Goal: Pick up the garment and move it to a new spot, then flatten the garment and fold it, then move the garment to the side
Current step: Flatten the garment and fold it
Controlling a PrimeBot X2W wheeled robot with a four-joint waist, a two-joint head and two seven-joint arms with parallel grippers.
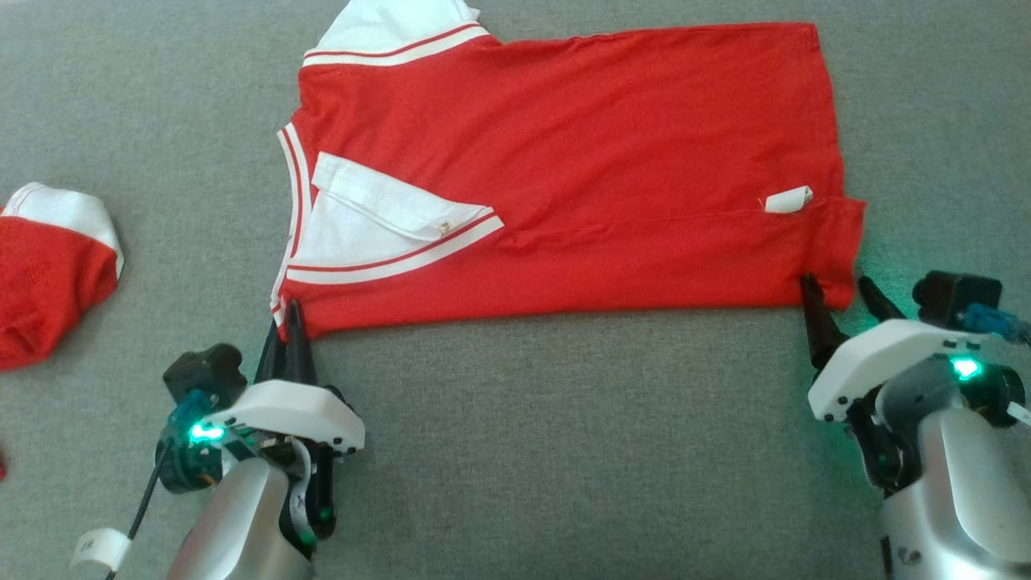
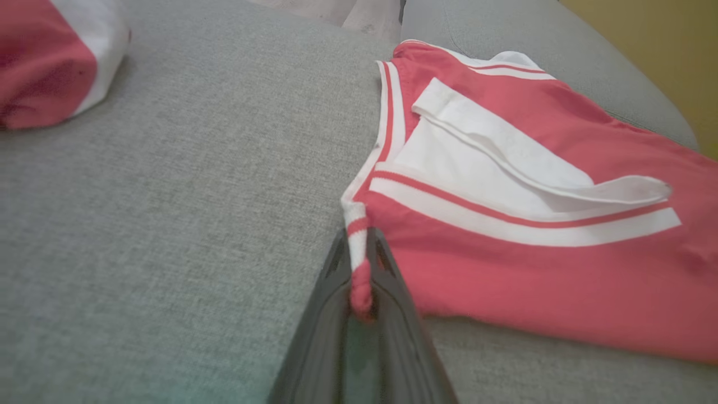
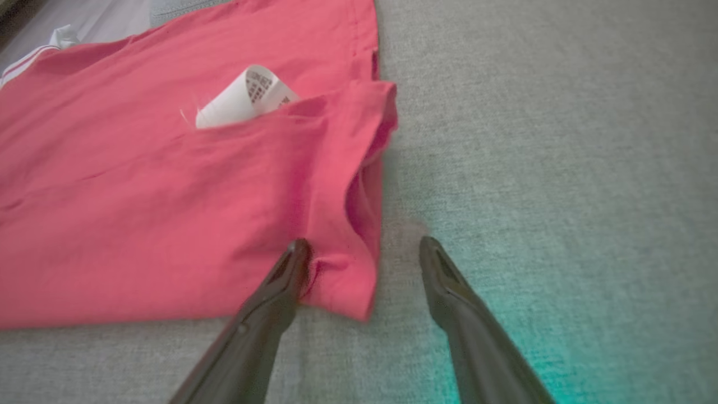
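Note:
The garment (image 1: pixel 580 161) is a red shirt with a white collar and white-striped trim, lying folded lengthwise on the grey surface. My left gripper (image 1: pixel 288 316) is shut on its near left corner, and the left wrist view has the striped corner of the garment (image 2: pixel 505 264) pinched between the fingers (image 2: pixel 387 269) of that gripper (image 2: pixel 359 264). My right gripper (image 1: pixel 838 288) stands open at the near right corner. In the right wrist view this gripper (image 3: pixel 362 247) straddles the hem corner of the garment (image 3: pixel 168 196), one fingertip (image 3: pixel 294 249) on the cloth, the other on the grey surface. A white care label (image 3: pixel 247 95) sticks out of the fold.
A second red and white piece of clothing (image 1: pixel 48 266) lies bunched at the far left edge, also seen as a red and white bundle (image 2: pixel 50 56) in the left wrist view. The grey fabric surface (image 1: pixel 564 443) stretches around the shirt on all sides.

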